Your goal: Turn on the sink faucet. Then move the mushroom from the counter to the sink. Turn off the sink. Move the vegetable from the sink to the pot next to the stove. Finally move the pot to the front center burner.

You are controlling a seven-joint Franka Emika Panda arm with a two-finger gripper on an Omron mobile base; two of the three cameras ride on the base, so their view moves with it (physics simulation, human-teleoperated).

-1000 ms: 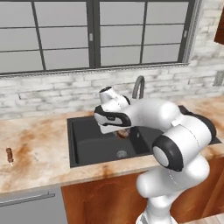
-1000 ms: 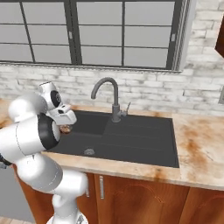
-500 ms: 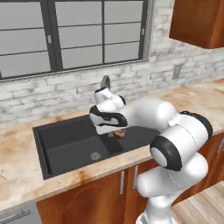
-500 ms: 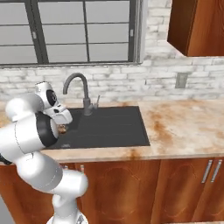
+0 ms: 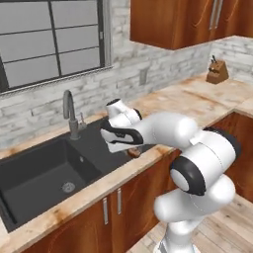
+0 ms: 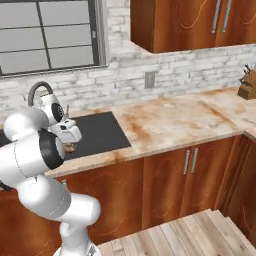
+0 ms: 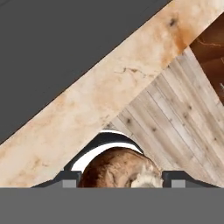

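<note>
My gripper [image 5: 132, 150] is shut on the mushroom [image 5: 134, 152], a small tan-brown cap. It hangs just above the front edge of the sink's flat black ledge [image 5: 99, 136], to the right of the basin [image 5: 39, 173]. In the hand view the mushroom [image 7: 116, 168] sits between the two dark fingertips [image 7: 65, 179] of the gripper [image 7: 118, 180], over the counter's pale front strip [image 7: 87, 113] and the wooden floor. From the right, the gripper [image 6: 70, 145] and mushroom [image 6: 70, 148] are beside the ledge [image 6: 100, 132]. The dark sink faucet [image 5: 69, 111] stands behind the basin.
The marbled counter [image 5: 188, 99] runs on to the right, with a knife block [image 5: 217, 71] at its far corner. A wall outlet [image 5: 143, 76] is on the brick wall, under the wooden upper cabinets [image 5: 173, 22]. Lower cabinet doors [image 6: 187, 175] and wooden floor [image 6: 200, 235] lie below.
The whole picture has shifted: the base has turned right, so the sink slides left and more counter and cabinets appear. The mushroom stays in the gripper.
</note>
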